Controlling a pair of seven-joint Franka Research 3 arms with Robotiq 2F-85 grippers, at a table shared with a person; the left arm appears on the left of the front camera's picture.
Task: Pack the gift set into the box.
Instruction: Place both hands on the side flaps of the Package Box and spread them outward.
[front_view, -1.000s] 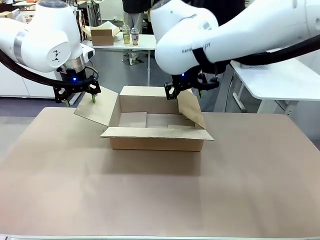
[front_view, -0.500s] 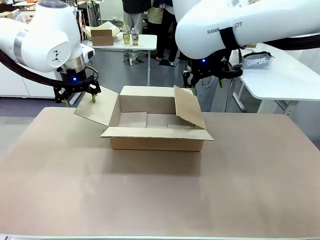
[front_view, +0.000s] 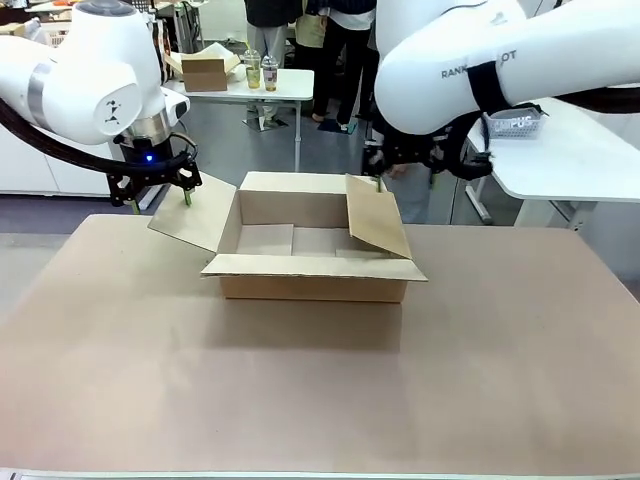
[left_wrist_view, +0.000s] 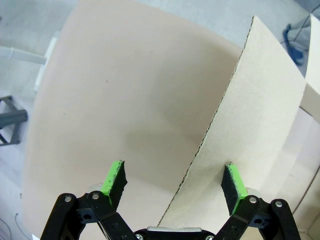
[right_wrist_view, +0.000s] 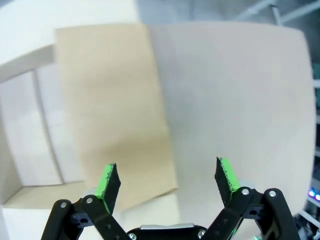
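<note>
Flap trouble ahead: box (front_view: 315, 262) sits on the desk (front_view: 300, 400), both hands open, left hand (left_wrist_view: 175, 175) at the left flap (front_view: 190, 222) edge, right hand (right_wrist_view: 167, 172) above the right flap (front_view: 377, 215), which leans inward and might block your packing.

1. The right arm's white link (front_view: 450, 70) sits above the right gripper (front_view: 379, 180).
2. The near wall of the box (front_view: 310, 285) hides part of its floor, and the raised right flap (front_view: 378, 215) hides the wall behind it.
3. The right wrist view is blurred, with soft edges.
4. In the left wrist view, the box runs off the right edge beyond its left flap (left_wrist_view: 250, 115).
</note>
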